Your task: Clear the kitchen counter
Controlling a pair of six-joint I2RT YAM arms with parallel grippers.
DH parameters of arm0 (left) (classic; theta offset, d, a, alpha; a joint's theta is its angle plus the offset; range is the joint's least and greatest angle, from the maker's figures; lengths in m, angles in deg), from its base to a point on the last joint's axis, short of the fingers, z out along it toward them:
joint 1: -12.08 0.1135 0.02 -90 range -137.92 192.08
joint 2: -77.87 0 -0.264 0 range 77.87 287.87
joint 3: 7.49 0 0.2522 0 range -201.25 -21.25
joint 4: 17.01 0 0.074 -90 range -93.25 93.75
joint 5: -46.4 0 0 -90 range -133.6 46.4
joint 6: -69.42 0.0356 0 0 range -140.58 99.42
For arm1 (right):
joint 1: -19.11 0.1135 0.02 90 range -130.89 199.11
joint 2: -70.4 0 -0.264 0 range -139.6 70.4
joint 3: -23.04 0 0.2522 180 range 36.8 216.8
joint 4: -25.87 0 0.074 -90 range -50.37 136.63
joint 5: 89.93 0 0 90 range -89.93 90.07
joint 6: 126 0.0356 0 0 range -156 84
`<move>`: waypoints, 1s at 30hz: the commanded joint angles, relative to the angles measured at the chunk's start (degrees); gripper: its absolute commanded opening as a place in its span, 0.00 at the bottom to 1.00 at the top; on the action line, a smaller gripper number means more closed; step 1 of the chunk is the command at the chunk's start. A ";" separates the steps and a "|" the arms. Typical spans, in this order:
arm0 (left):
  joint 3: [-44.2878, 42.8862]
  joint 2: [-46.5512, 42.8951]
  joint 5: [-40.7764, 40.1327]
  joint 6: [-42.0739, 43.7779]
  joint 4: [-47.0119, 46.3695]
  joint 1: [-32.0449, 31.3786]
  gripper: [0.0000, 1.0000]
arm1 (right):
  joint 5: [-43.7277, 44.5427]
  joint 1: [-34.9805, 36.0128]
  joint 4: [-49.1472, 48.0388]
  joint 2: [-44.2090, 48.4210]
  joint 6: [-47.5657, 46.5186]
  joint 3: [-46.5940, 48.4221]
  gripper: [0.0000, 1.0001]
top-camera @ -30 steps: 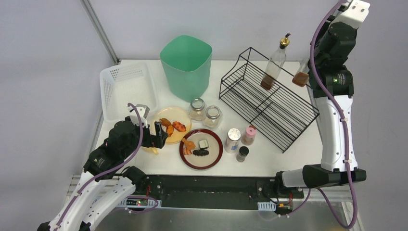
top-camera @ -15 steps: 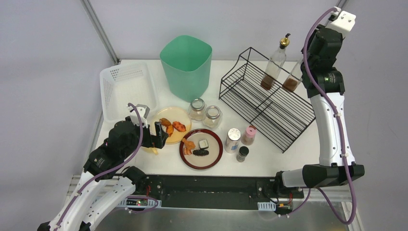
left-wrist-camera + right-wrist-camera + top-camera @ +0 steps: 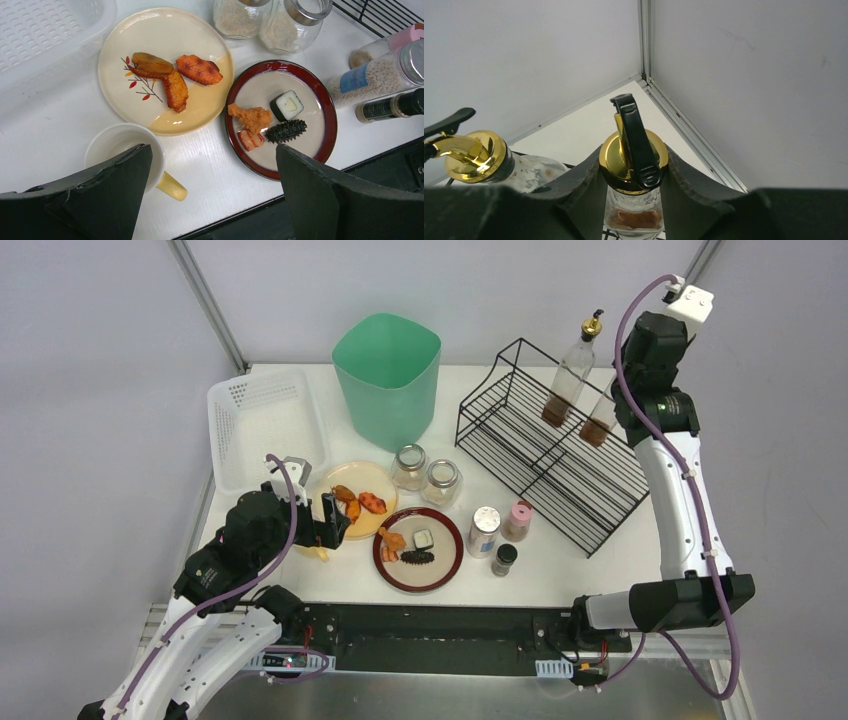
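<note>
White mug (image 3: pixel 117 145) sits under the left gripper (image 3: pixel 212 152), beside its left finger. Cream plate (image 3: pixel 150 30) with fried pieces is just ahead, red-rimmed plate (image 3: pixel 265 90) ahead-right. Gold-capped bottle (image 3: pixel 616 162) is clamped in the right gripper (image 3: pixel 633 160). Second bottle (image 3: pixel 474 155) stands to its left.

One surface (image 3: pixel 610 565) carries everything. One green bin (image 3: pixel 386 375) stands at the back. Left of the bin is one white basket (image 3: pixel 262 425), and right of it one wire rack (image 3: pixel 560 455). There are two bottles with gold spouts at the rack: the nearer bottle (image 3: pixel 570 380) and the farther bottle (image 3: pixel 600 425).

In front of the bin are two plates. The cream plate (image 3: pixel 145 35) has three pieces of food and the red-rimmed plate (image 3: pixel 272 66) has four.

There is one mug (image 3: pixel 120 145). There are two glass jars, a left jar (image 3: pixel 409 466) and a right jar (image 3: pixel 441 481). There are three shakers: a white-capped shaker (image 3: pixel 484 530), a pink shaker (image 3: pixel 518 520) and a black shaker (image 3: pixel 504 559).
</note>
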 commanded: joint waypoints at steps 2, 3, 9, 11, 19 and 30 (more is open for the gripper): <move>0.29 -0.11 0.41 0.87 -1.60 0.11 1.00 | 3.71 1.71 -7.58 2.27 0.96 -0.67 0.00; 0.28 -0.01 0.44 0.87 -1.62 0.11 1.00 | 4.03 1.99 -7.95 2.09 0.82 -1.08 0.00; 0.28 -0.13 0.45 0.92 -1.64 0.11 1.00 | 4.85 3.48 -9.26 1.79 0.07 -3.72 0.00; 0.30 -0.13 0.35 0.91 -1.64 0.11 1.00 | 5.18 3.90 -9.55 1.84 -0.16 -4.45 0.00; 0.36 -0.06 0.74 0.96 -1.65 0.11 1.00 | 5.80 4.85 -10.03 2.91 -0.20 -6.72 0.46; 0.28 0.56 0.77 0.96 -1.65 0.11 1.00 | 4.30 6.38 -4.08 6.96 -0.21 -3.59 0.78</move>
